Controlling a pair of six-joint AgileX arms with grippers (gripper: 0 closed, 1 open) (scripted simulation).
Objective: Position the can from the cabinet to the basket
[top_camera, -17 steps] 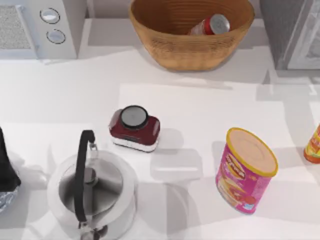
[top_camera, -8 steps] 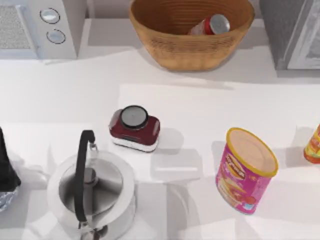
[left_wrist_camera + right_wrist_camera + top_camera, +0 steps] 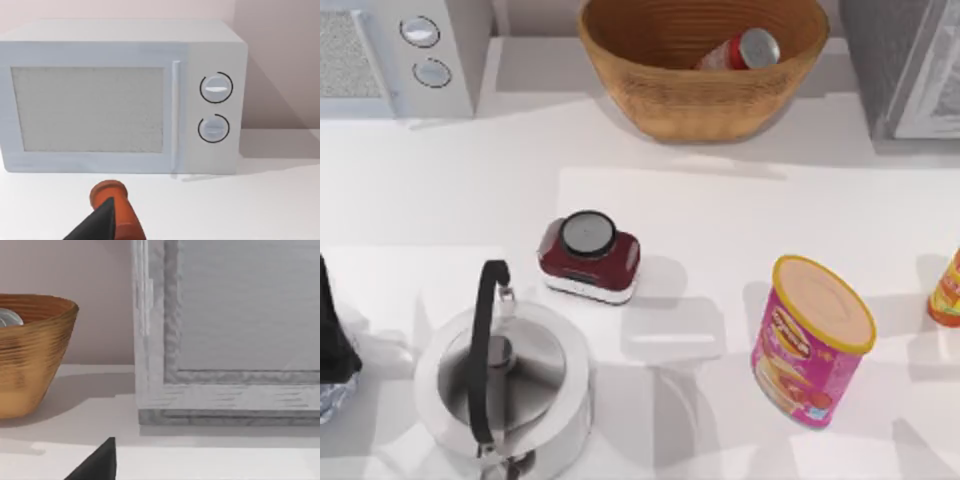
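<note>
On the white table (image 3: 470, 180), the red silver-topped can (image 3: 740, 50) lies tilted in the basket (image 3: 700, 100); claw states unclear.

Rendered kitchen setting. Evidence: white microwave (image 3: 395, 55) with two knobs, steel kettle (image 3: 505, 385), wicker basket (image 3: 705, 95), grey speckled cabinet (image 3: 905, 65), snack canister (image 3: 810, 340), all on white table (image 3: 720, 200).

Shadows on the table (image 3: 720, 210) have slid toward its near right corner

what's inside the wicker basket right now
The red can lies tilted inside the basket, silver top up, leaning toward its right wall. The can's lower end is hidden behind the basket's near wall.
</note>
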